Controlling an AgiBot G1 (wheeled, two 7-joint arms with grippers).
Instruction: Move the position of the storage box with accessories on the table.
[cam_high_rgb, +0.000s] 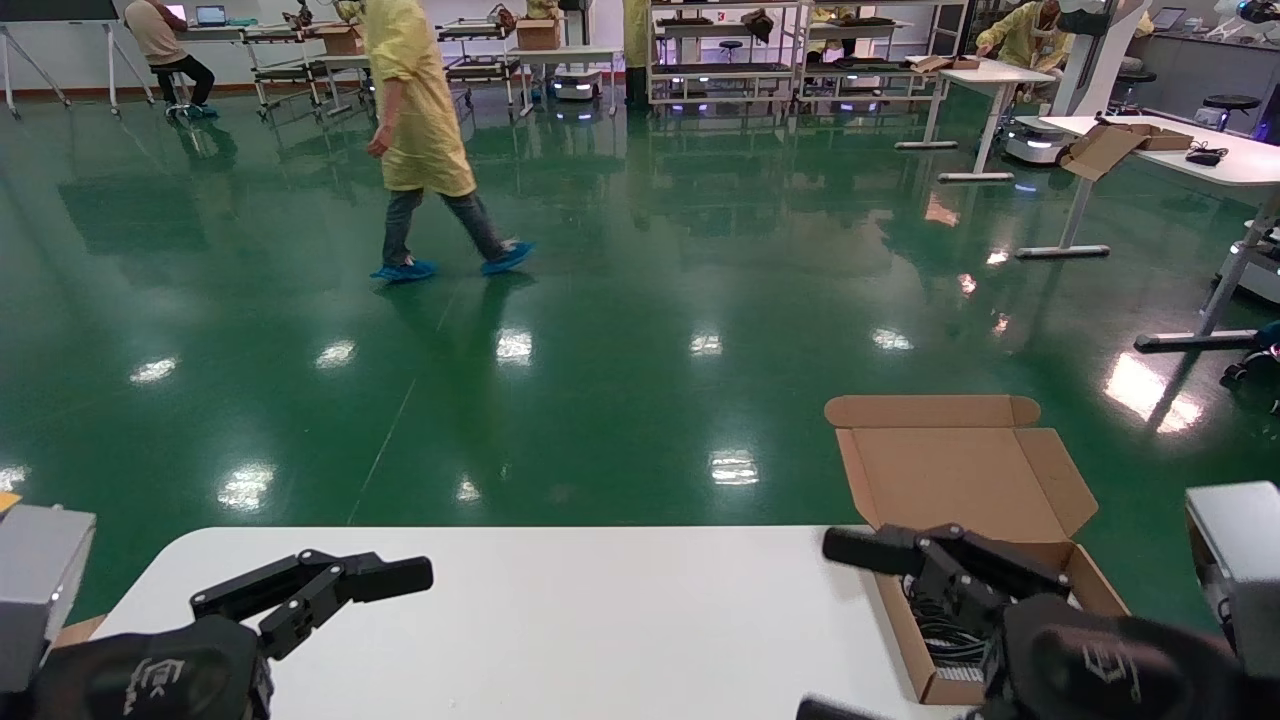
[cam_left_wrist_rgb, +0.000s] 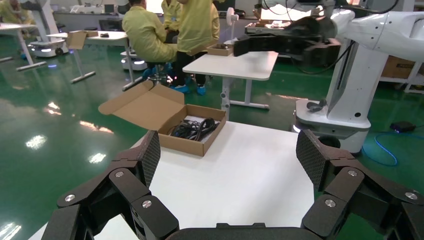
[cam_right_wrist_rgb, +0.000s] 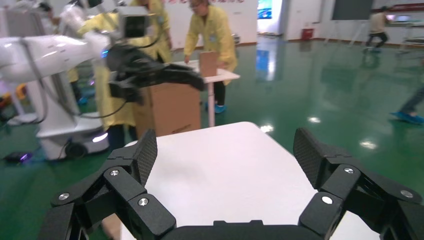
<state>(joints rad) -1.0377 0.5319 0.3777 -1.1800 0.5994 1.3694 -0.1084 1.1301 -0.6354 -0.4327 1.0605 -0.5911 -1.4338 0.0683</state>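
The storage box (cam_high_rgb: 1000, 480) stands open at the far right of the white table (cam_high_rgb: 600, 620), its flap lid leaning back past the table edge. The accessories (cam_high_rgb: 935, 625), a black coiled cable, lie inside, partly hidden by my right gripper (cam_high_rgb: 840, 630). That gripper is open and empty, in front of the box in the head view. The left wrist view shows the box (cam_left_wrist_rgb: 187, 145) with the cable (cam_left_wrist_rgb: 197, 127) over a white sheet. My left gripper (cam_high_rgb: 400, 580) is open and empty over the table's left part, far from the box. The right wrist view shows bare table (cam_right_wrist_rgb: 225, 170).
A person in a yellow coat (cam_high_rgb: 420, 130) walks across the green floor well beyond the table. White desks (cam_high_rgb: 1200, 160) stand at the far right. A tall brown carton (cam_right_wrist_rgb: 170, 107) stands on the floor off the table's left end.
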